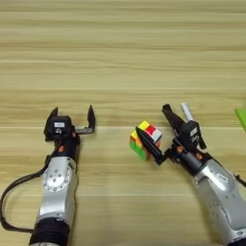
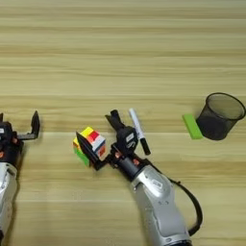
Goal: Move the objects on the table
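Right gripper (image 2: 102, 141) spread wide by the puzzle cube (image 2: 89, 145) on the table (image 2: 123, 57).

One finger (image 2: 88, 150) crossed the cube's near face, the other (image 2: 115, 120) stood beyond it; the white pen (image 2: 138, 130) lay just behind. Cube looked light, rigid, slick-faced: best pinched on opposite flat faces. Left gripper (image 1: 72, 119) sat open, well apart.

You are looking down at a slant on a wide light-wood counter (image 1: 120, 57) that fills both views from edge to edge; no wall, floor or window shows. Its planks run left to right, with fine horizontal grain lines and a darker seam crossing just below the middle of the picture. The light falls evenly over the wood, soft and without glare, and whatever stands on it throws only short, faint shadows. At the right side a black mesh cup (image 2: 221, 115) stands upright on the wood, with a small flat green block (image 2: 192, 126) lying just beside it to the left.
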